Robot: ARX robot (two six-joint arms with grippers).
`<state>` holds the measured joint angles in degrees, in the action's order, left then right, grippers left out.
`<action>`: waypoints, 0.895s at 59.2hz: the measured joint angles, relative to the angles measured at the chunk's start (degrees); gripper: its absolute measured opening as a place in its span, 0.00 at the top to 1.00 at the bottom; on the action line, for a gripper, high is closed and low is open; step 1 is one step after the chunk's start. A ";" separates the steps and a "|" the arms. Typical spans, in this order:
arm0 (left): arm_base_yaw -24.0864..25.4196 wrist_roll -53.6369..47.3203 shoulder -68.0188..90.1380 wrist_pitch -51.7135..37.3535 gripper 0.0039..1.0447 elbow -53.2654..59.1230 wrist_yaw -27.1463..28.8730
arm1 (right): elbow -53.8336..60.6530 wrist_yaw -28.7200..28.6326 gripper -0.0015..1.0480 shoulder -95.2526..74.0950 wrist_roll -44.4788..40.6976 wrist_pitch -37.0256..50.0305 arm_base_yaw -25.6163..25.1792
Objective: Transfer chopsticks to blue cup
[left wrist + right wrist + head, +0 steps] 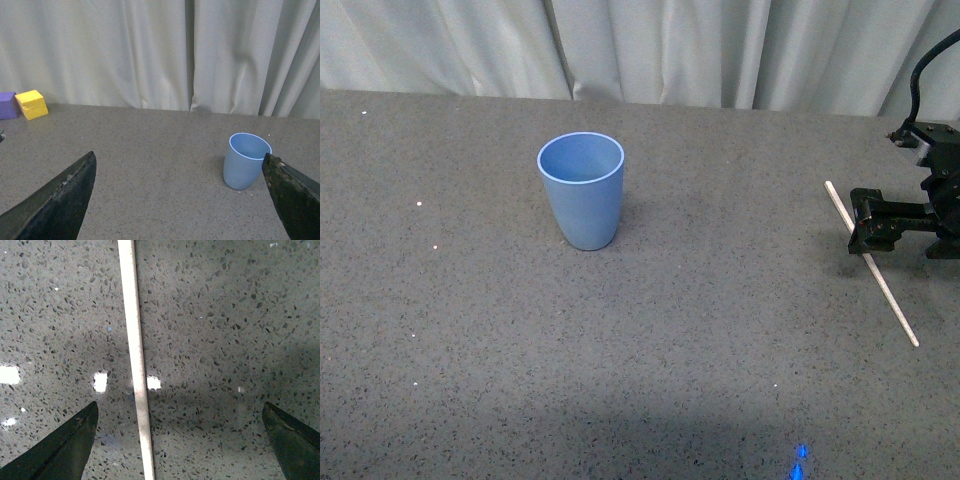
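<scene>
**Wide right fingers (pixel 62 447) straddle the chopstick (pixel 136 360) at the right of the table (pixel 720 330).**
Only the left wrist view shows wide left fingers (pixel 55 210), a yellow block (pixel 32 104) and a purple block (pixel 7 105); the blue cup (pixel 581 190) stands mid-table, open room around.

Front and low left wrist views face the far tabletop (pixel 720 350) edge, sharing the cup (pixel 581 190); right wrist view looks closely down onto the stick (pixel 136 355).

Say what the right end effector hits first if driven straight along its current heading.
Probably the grey speckled tabletop: the right end effector's open fingers straddle the thin whitish-cream chopstick. Height low.
</scene>
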<state>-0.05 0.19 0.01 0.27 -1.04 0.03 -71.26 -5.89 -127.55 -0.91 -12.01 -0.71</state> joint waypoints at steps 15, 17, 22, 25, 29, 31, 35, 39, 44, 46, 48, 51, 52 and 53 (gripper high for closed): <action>0.00 0.00 0.00 0.00 0.06 0.00 0.00 | -2.73 1.16 0.51 -2.25 1.01 -1.22 0.98; 0.00 0.00 0.00 0.00 0.06 0.00 -0.02 | -2.89 1.20 0.54 -2.32 1.03 -1.31 1.05; 0.00 0.00 0.00 0.00 0.06 0.00 0.00 | -3.21 1.18 0.66 -2.45 1.16 -1.66 1.20; 0.00 0.00 0.00 0.00 0.06 0.00 0.00 | -3.39 1.14 0.73 -2.54 1.18 -1.88 1.25; 0.00 0.00 0.00 0.00 0.06 0.00 -0.02 | -3.54 1.31 0.81 -2.62 1.20 -2.05 1.33; 0.00 0.00 0.00 0.00 0.06 0.00 0.00 | -3.56 1.40 0.87 -2.64 1.18 -2.03 1.42; 0.00 0.00 0.00 0.00 0.06 0.00 0.00 | -3.54 2.14 0.95 -2.64 0.94 -1.57 1.57; 0.00 0.00 0.00 0.00 0.06 0.00 -0.02 | -3.54 1.88 0.99 -2.64 1.01 -1.36 1.68; 0.00 0.00 0.00 0.00 0.06 0.00 -0.02 | -2.19 1.97 0.99 -2.29 0.96 1.92 2.03; 0.00 0.00 0.00 0.00 0.06 0.00 0.00 | -0.26 1.40 0.99 -1.46 1.01 5.62 2.36; 0.00 0.00 0.00 0.00 0.06 0.00 0.00 | 1.57 0.13 0.99 -0.46 1.18 8.90 2.67; 0.00 0.00 0.00 0.00 0.06 0.00 0.00 | 4.26 -0.85 0.99 1.29 1.07 13.62 3.26; 0.00 0.00 0.00 0.00 0.06 0.00 0.00 | 4.90 -0.87 0.99 1.81 0.94 14.75 3.45; 0.00 0.00 0.00 0.00 0.06 0.00 0.00 | 6.14 -0.92 0.99 2.91 0.79 17.11 3.91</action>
<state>-0.05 0.19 0.01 0.27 -1.04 0.03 -65.12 -6.81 -124.64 -0.12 5.10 3.20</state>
